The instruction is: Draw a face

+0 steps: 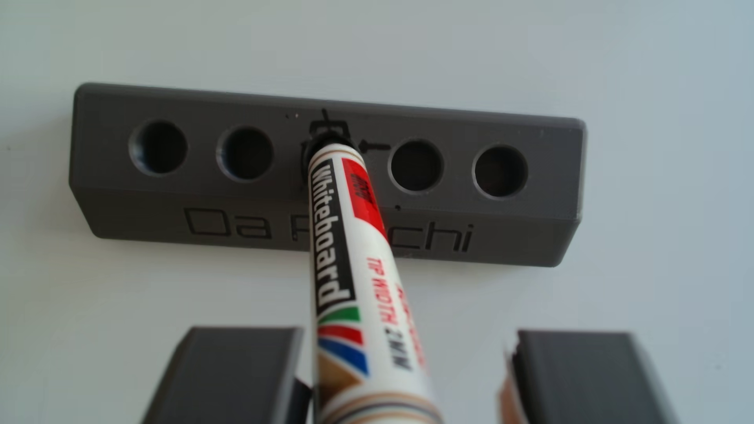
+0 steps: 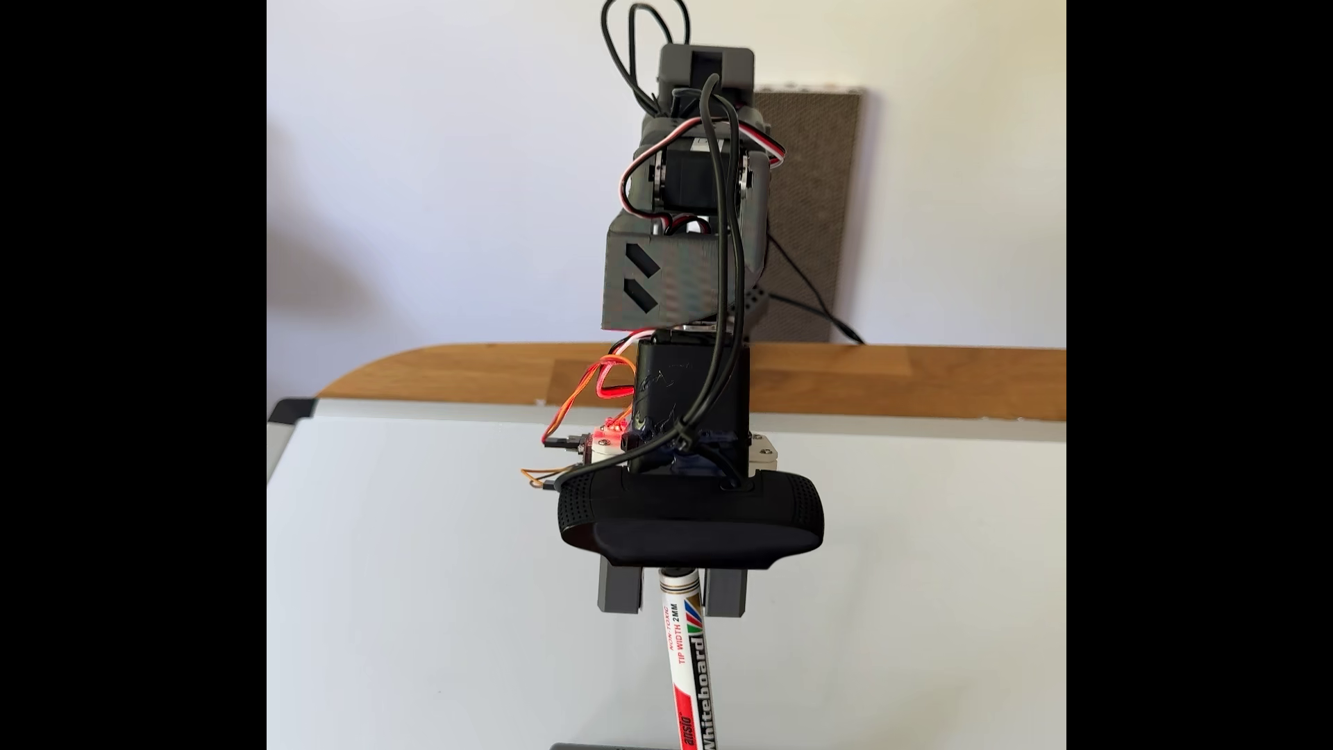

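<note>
Down low, the gripper (image 1: 404,375) is standing wide apart, with one gray finger (image 1: 228,375) on the left of the other view and one on the right. Between them the marker (image 1: 355,277) is leaning up out of the gray holder (image 1: 530,204). The marker is lying close against the left finger, and a clear gap is showing between it and the right finger, so the gripper is not pinching it. The marker's far end is sitting in the middle hole of the holder, the third of five round holes in a row. The other four holes are showing dark inside. Black pen marks are showing around the middle hole. Letters are cut into the front of the holder, and the marker is hiding some of them. The holder is lying on the white board (image 1: 612,49).

In the fixed view the gripper (image 2: 672,591) is hanging over the white board (image 2: 433,577), under a black camera (image 2: 692,523) on the arm (image 2: 678,281). The marker (image 2: 689,663) is slanting down to the bottom edge. Behind the board a wooden table (image 2: 902,382) is showing.
</note>
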Robot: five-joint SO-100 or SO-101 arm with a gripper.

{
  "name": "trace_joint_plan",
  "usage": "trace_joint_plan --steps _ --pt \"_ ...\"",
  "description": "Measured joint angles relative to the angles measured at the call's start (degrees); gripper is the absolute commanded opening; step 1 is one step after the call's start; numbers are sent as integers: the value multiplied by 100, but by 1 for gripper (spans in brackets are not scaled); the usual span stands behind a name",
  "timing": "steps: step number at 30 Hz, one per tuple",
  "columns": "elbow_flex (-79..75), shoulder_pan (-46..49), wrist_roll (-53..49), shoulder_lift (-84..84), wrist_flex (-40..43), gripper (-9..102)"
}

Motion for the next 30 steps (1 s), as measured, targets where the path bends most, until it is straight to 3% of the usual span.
trace_joint_plan --steps 30 --pt "0 -35 0 0 62 84"
